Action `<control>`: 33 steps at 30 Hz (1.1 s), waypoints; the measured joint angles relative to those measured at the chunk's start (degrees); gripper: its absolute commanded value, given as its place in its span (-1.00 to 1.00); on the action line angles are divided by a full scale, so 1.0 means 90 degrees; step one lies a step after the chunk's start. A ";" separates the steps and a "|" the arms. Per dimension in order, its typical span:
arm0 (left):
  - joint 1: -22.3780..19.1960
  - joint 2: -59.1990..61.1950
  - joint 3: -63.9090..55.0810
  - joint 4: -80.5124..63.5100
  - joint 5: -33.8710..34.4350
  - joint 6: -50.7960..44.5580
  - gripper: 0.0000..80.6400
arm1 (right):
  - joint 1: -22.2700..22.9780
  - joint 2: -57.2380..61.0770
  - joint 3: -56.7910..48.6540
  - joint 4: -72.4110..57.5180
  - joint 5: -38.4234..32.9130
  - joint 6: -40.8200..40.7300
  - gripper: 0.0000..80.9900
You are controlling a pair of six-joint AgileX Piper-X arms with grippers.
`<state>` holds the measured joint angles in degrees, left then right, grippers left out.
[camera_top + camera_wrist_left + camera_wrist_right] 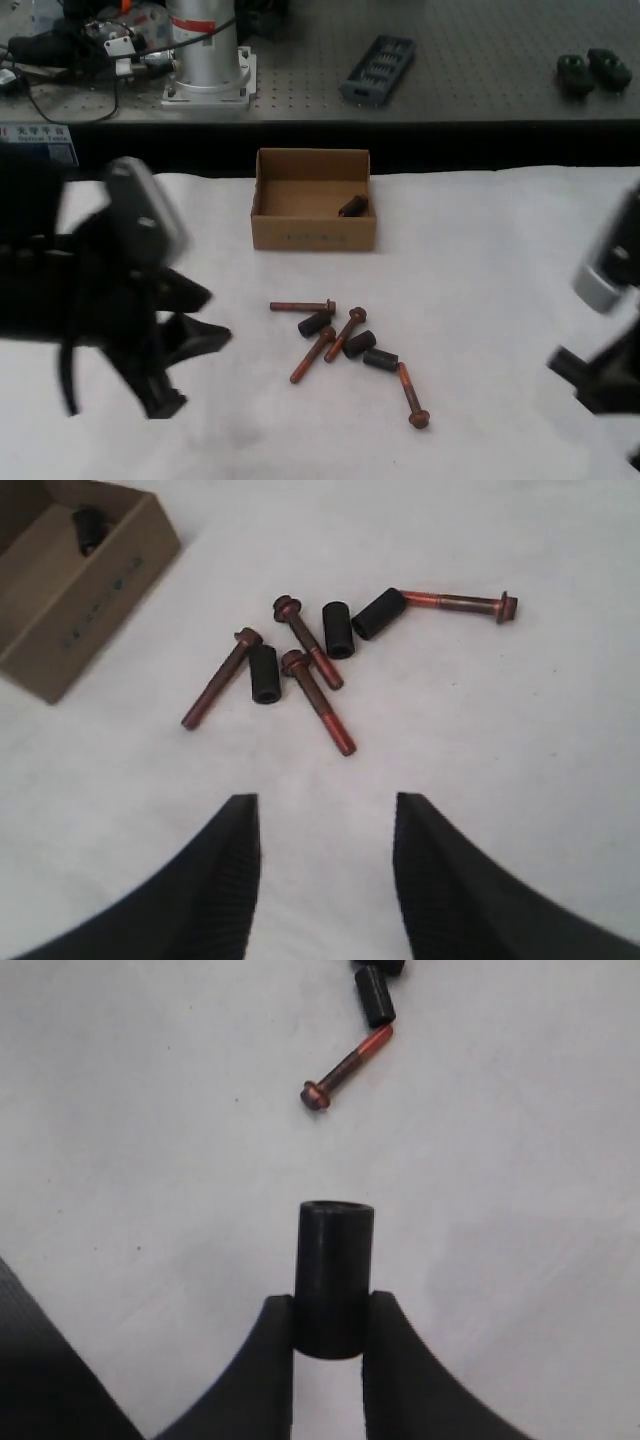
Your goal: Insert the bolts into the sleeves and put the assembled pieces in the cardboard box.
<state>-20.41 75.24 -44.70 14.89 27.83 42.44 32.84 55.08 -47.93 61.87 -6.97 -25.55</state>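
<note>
Several rust-coloured bolts and three black sleeves lie loose on the white cloth in the middle. Behind them stands the cardboard box with one dark piece inside. My left gripper is open, hovering short of the pile of bolts and sleeves; in the high view it is at the left. My right gripper is shut on a black sleeve, held with its bore end outward, above the cloth to the right of the pile. Beyond it lie a bolt and a sleeve.
The right arm sits at the right edge of the cloth. Behind the cloth, the perforated bench carries a metal column base, cables, a dark tray and two dark objects. Bare cloth lies all round the pile.
</note>
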 measured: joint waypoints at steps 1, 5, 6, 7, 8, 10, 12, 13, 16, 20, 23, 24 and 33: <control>-0.0090 0.0248 -0.0156 -0.0002 0.0011 0.0183 -0.24 | 0.0000 -0.0167 0.0100 0.0036 0.0001 0.0002 -0.93; -0.0361 0.1370 -0.1030 -0.0038 0.0030 0.0841 -0.24 | 0.0000 -0.0739 0.0391 0.0102 0.0001 0.0171 -0.93; -0.0414 0.1616 -0.1262 -0.0044 0.0030 0.1005 -0.24 | 0.0000 -0.0832 0.0446 0.0115 0.0001 0.0202 -0.93; -0.0447 0.1823 -0.1457 -0.0053 0.0030 0.1178 -0.24 | 0.0000 -0.0905 0.0490 0.0110 0.0001 0.0224 -0.93; -0.0457 0.1867 -0.1500 -0.0056 0.0030 0.1178 -0.24 | 0.0000 -0.0965 0.0523 0.0129 0.0001 0.0237 -0.93; -0.0506 0.2285 -0.1900 -0.0069 -0.0028 0.1468 -0.24 | 0.0000 -0.1031 0.0551 0.0147 -0.0011 0.0270 -0.93; -0.0527 0.2677 -0.2115 -0.0075 -0.0083 0.1572 -0.24 | 0.0000 -0.1057 0.0547 0.0147 -0.0052 0.0269 -0.93; -0.0525 0.2874 -0.2280 -0.0087 -0.0118 0.1633 -0.24 | 0.0000 -0.1057 0.0547 0.0147 -0.0052 0.0269 -0.93; -0.0525 0.3373 -0.2810 -0.0041 -0.0172 0.1760 -0.24 | -0.0033 -0.1057 0.0563 0.0111 -0.0165 0.0269 -0.93; -0.0525 0.3629 -0.3208 0.0109 -0.0310 0.2016 -0.24 | -0.0261 -0.1057 0.0563 0.0005 -0.0341 0.0269 -0.93; -0.0525 0.4009 -0.3488 0.0194 -0.0456 0.2135 -0.24 | -0.0384 -0.1057 0.0563 0.0008 -0.0382 0.0269 -0.93; -0.0525 0.4083 -0.3517 0.0207 -0.0460 0.2142 -0.24 | -0.0411 -0.1057 0.0563 0.0008 -0.0398 0.0269 -0.93; -0.0525 0.4554 -0.3577 0.0026 -0.0552 0.2309 -0.25 | -0.0419 -0.1057 0.0817 0.0000 -0.0510 0.0269 -0.93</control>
<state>-25.13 116.22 -76.90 15.13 22.86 63.22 29.07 45.57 -40.58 61.87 -11.56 -23.14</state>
